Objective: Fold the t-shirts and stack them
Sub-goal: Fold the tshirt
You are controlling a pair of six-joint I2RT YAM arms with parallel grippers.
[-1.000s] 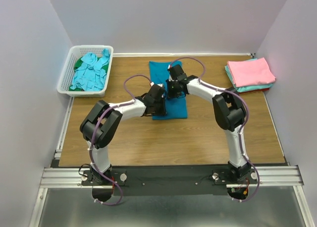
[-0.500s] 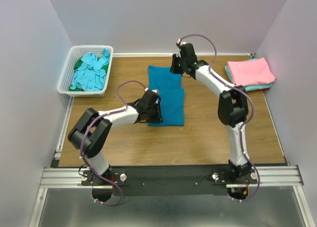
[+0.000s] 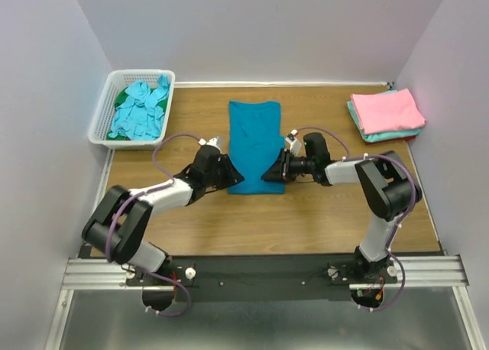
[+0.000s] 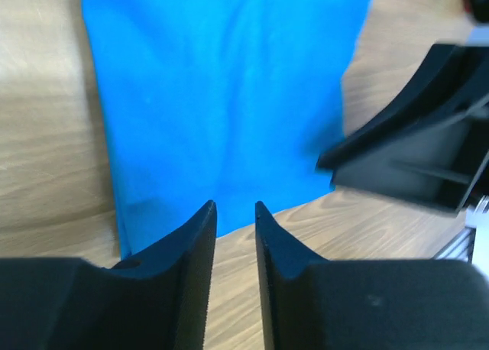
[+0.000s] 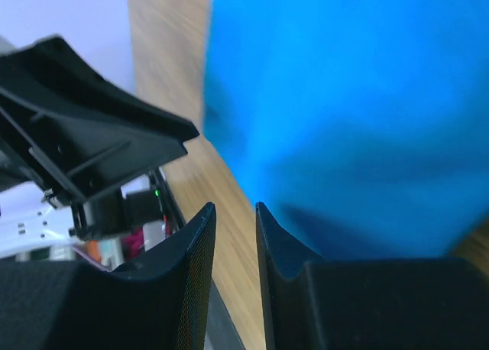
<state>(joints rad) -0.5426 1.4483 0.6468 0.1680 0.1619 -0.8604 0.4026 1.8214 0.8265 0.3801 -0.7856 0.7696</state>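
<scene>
- Far left, seen only from overhead: white basket [image 3: 101,124] heaped with pale turquoise shirts [image 3: 140,109].
- Left gripper [image 4: 235,206] at the shirt's near edge, jaws slightly apart and empty.
- Teal-blue shirt [image 3: 254,132] lies flat mid-table.
- Right gripper [image 5: 234,207] on the opposite side of that edge, jaws narrowly parted and empty.
- Far right, overhead only: pink-topped folded stack [image 3: 386,111].

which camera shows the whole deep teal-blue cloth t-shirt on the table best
The top external view: the deep teal-blue cloth t-shirt shows nearly whole, a folded strip on the wooden table. Both wrist views show only part of it, close and blurred.
</scene>
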